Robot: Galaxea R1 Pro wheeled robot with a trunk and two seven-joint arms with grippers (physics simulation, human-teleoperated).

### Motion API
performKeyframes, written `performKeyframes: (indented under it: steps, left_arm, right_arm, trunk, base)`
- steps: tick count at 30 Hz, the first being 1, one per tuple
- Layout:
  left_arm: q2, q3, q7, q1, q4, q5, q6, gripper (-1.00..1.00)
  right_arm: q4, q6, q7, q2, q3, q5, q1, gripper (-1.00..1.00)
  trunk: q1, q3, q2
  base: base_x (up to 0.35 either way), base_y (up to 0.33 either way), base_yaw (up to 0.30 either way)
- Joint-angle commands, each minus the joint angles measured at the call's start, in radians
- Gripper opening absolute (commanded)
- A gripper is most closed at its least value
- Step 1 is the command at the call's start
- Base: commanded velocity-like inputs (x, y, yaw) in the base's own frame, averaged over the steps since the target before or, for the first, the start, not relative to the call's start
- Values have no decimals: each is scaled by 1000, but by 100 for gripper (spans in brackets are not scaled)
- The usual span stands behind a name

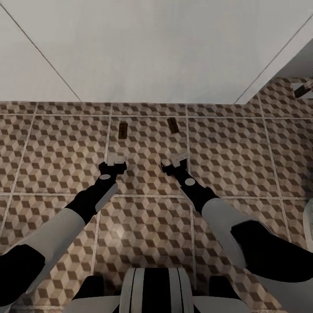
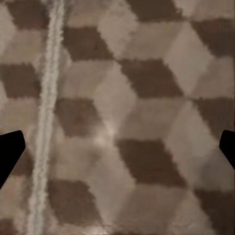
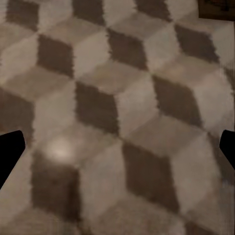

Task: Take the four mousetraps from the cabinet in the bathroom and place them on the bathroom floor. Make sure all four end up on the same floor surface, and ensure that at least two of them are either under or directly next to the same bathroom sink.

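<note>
On the bathroom floor [image 1: 226, 148], close to the foot of the white vanity [image 1: 156, 52], two mousetraps [image 1: 123, 130] [image 1: 173, 125] lie flat, side by side yet apart. In the head view, the left gripper [image 1: 114, 164] and right gripper [image 1: 174, 164] hover just short of them, both empty. In the left wrist view, the dark fingertips [image 2: 10, 152] stand wide apart over tile and a grout line [image 2: 46, 117]. In the right wrist view, the fingertips [image 3: 10, 149] are likewise spread; a mousetrap corner [image 3: 218, 9] peeks in.

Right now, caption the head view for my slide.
Two mousetraps lie on patterned floor ahead of both open tools.
</note>
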Motion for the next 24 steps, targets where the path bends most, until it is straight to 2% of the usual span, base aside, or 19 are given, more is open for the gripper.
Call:
performKeyframes:
  steps: [1, 11, 24]
  left_arm:
    - [1, -6, 9, -1, -2, 6, 4, 100]
    - [-10, -6, 9, -1, 10, 6, 4, 100]
    - [-11, -6, 9, -1, 15, 6, 4, 100]
  right_arm:
    - [1, -3, -4, 0, -2, 10, -1, 100]
    - [2, -3, -4, 0, -2, 10, -1, 100]
    - [2, -3, -4, 0, -2, 10, 0, 100]
  trunk:
    - [-1, 0, 0]
    - [-1, 0, 0]
    - [-1, 0, 0]
  base:
    - [-339, 0, 0]
    - [-339, 0, 0]
    - [-339, 0, 0]
